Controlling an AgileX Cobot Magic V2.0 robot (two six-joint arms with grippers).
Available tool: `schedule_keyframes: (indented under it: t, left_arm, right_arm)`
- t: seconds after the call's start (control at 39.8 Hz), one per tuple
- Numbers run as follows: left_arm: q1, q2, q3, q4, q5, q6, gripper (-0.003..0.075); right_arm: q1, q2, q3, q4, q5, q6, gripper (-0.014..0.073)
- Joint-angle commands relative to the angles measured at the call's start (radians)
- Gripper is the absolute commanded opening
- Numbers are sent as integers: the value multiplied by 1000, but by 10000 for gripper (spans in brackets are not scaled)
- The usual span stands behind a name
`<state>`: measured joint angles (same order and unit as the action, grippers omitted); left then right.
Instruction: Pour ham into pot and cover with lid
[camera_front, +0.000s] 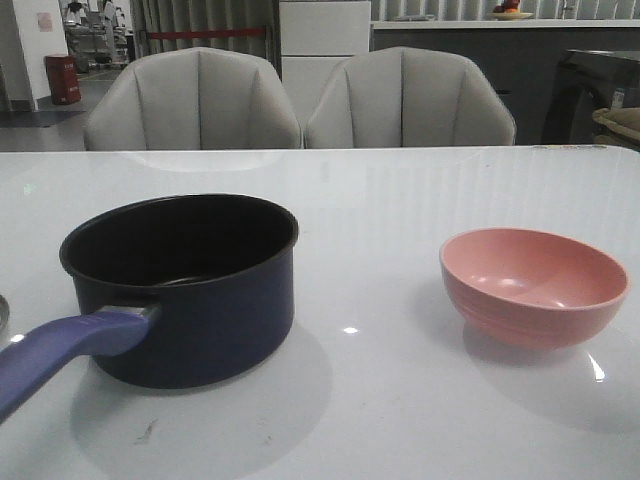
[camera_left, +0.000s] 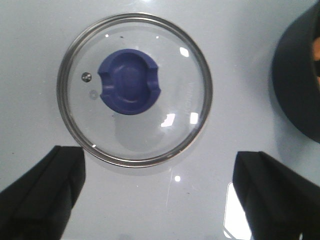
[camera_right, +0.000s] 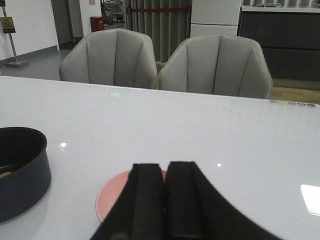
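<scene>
Glass lid (camera_left: 134, 89) near the desk's left edge looks slippery and fragile; I'd pinch its knob (camera_left: 130, 81). Left gripper (camera_left: 160, 195) gapes empty, right gripper (camera_right: 165, 200) closed, holding nothing.

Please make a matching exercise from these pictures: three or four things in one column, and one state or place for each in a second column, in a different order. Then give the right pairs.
Things:
1. the lid
2. the pot
3. the pink bowl
4. the right gripper

States:
A. fingers pressed together, holding nothing
B. lying flat on the table, knob up, ahead of the open fingers of the left gripper
C. empty, on the robot's right side of the table
D. uncovered, its long handle towards the robot's left

Pairs: 1-B, 2-D, 3-C, 4-A
</scene>
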<state>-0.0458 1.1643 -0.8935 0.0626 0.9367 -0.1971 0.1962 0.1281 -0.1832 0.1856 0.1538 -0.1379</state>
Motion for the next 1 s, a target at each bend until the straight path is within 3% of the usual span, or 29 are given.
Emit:
schedule_keyframes:
  t: [0.0,0.18,0.98]
  left_arm:
    - [66,52,-72,-7,-23,-7,628]
    - [122,200,-156,-148,20,171,628]
    - [180,548,-278,-147,40,188,629]
  right_arm:
    - [1,8,-25,3,-74,-9,126]
    - [1,8,-25,3,-72,-9,126]
    - [1,8,-25,3,-72,-9,126]
